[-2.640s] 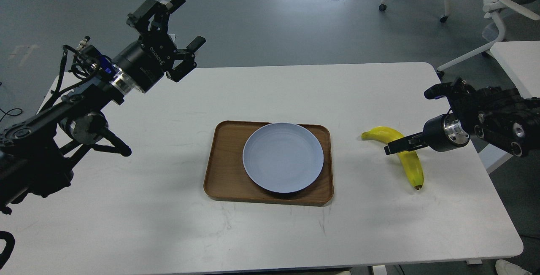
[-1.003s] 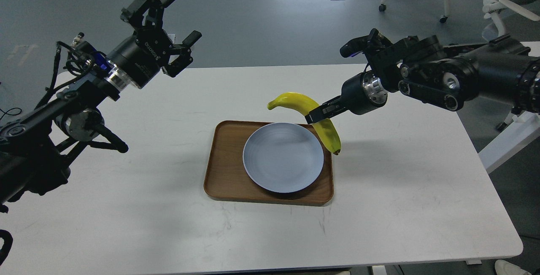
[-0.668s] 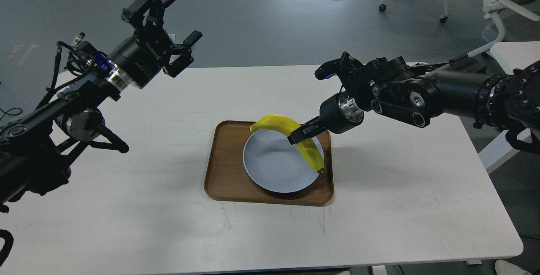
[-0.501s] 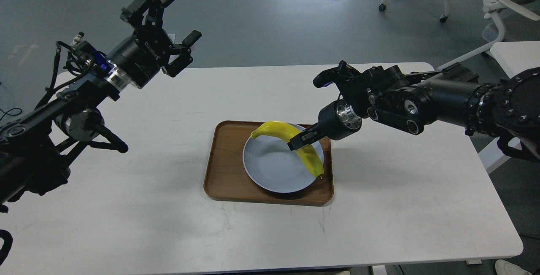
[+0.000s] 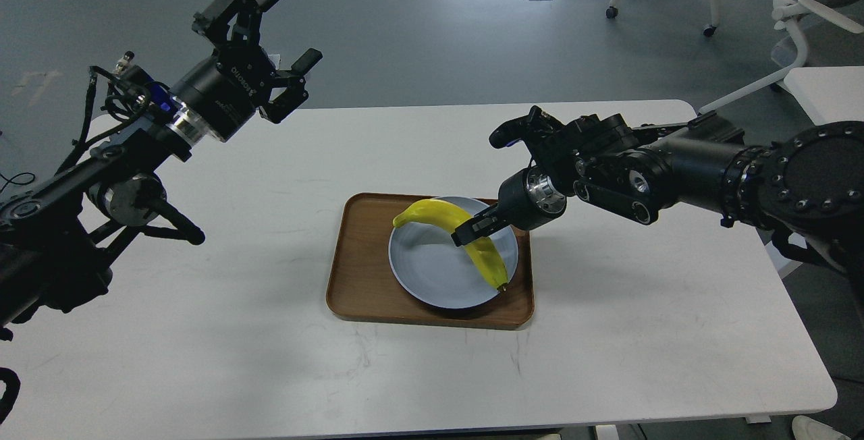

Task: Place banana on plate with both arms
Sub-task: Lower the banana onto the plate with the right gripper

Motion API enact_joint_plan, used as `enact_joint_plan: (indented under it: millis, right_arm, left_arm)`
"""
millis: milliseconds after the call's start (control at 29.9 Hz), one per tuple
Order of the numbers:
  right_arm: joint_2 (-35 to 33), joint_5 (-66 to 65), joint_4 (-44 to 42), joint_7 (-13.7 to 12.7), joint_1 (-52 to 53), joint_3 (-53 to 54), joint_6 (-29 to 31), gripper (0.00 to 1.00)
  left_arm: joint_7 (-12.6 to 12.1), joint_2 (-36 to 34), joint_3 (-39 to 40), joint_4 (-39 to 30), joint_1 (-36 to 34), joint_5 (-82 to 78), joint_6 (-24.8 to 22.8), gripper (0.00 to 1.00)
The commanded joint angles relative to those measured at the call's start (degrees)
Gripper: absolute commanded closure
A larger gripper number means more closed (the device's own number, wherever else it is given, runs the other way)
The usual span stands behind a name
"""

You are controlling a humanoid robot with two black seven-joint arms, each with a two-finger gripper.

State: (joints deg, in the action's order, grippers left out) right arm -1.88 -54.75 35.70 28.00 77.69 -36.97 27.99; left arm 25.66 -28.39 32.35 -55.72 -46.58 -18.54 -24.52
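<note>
The curved yellow banana (image 5: 439,213) is over the pale blue-grey plate (image 5: 425,268), its dark tip low near the plate's front right rim. My right gripper (image 5: 467,234) reaches in from the right and is shut on the banana at its bend. I cannot tell whether the banana rests on the plate or hangs just above it. My left gripper (image 5: 273,45) is open and empty, held high above the table's far left part, well away from the plate.
The plate sits on a rectangular brown wooden tray (image 5: 358,271) in the middle of the white table (image 5: 270,359). Office chairs (image 5: 796,15) and a second white table (image 5: 830,92) stand beyond the table's far right corner.
My right arm has lifted the banana off the table on the right, carried it left over the plate and lowered it there. My left arm has barely moved.
</note>
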Motion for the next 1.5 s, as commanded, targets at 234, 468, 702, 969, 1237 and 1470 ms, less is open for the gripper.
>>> enact_joint_plan:
  millis: [234, 468, 702, 969, 1237, 1470]
  right_arm:
    - [0.7, 0.1, -1.6, 0.0, -0.7, 0.2, 0.0, 0.60]
    - [0.6, 0.1, -1.6, 0.0, -0.8, 0.2, 0.0, 0.50]
    - [0.6, 0.1, -1.8, 0.0, -1.1, 0.3, 0.0, 0.28]
    - [-2.5, 1.7, -2.3, 0.0, -0.2, 2.5, 0.0, 0.04]
    - [-16.6, 14.2, -1.2, 0.0, -1.2, 19.3, 0.0, 0.03]
    - [-24.0, 31.6, -1.6, 0.0, -15.7, 40.4, 0.0, 0.02]
  left_arm:
    - [0.0, 0.2, 1.2, 0.0, 0.1, -0.1, 0.0, 0.02]
    - [0.0, 0.2, 1.3, 0.0, 0.1, -0.1, 0.1, 0.02]
    - [0.0, 0.0, 1.3, 0.0, 0.1, 0.0, 0.1, 0.02]
    - [0.0, 0.0, 1.3, 0.0, 0.1, -0.1, 0.1, 0.02]
    - [0.0, 0.3, 1.3, 0.1, 0.6, -0.1, 0.6, 0.02]
    - [0.1, 1.8, 1.3, 0.7, 2.9, -0.5, 0.6, 0.02]
